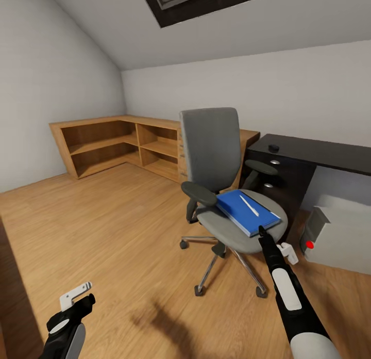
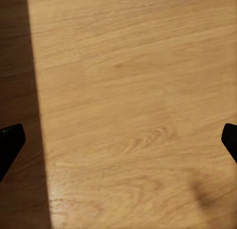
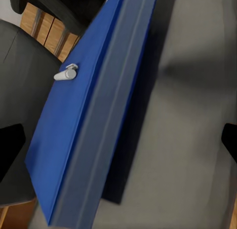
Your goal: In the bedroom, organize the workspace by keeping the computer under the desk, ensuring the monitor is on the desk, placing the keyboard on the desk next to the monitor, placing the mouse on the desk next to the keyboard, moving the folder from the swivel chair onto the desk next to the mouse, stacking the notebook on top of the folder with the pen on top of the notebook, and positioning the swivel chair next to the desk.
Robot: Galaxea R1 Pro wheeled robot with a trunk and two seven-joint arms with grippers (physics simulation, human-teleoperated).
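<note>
At the lower left of the head view the left gripper (image 1: pixel 77 293) hangs low over the bare wooden floor (image 1: pixel 118 230), well apart from every task thing; its wrist view shows only floorboards between two dark fingertips (image 2: pixel 10 140) set wide at the picture's edges, so this pincer stands open and empty. Further along, a wooden corner shelf unit (image 1: pixel 118 142) lines the grey walls. In the middle stands the swivel chair (image 1: pixel 216 152), its back towards the wall, and the blue folder (image 1: pixel 246 212) lies flat on the right half of its seat with the white pen (image 1: pixel 249 205) resting on top. The right gripper (image 1: pixel 264 233) hovers just at the folder's near corner, by the seat's front right edge; whether it touches the folder cannot be told. In the right wrist view the folder (image 3: pixel 94 115) runs between the spread fingertips (image 3: pixel 11 145), closer to one of them, the pen (image 3: pixel 65 73) lying beyond, so this pincer too is open and grips nothing. To the right the black desk (image 1: pixel 319 152) carries the mouse (image 1: pixel 273 148) near its left end, and the computer (image 1: pixel 340 235) sits on the floor beneath it
</note>
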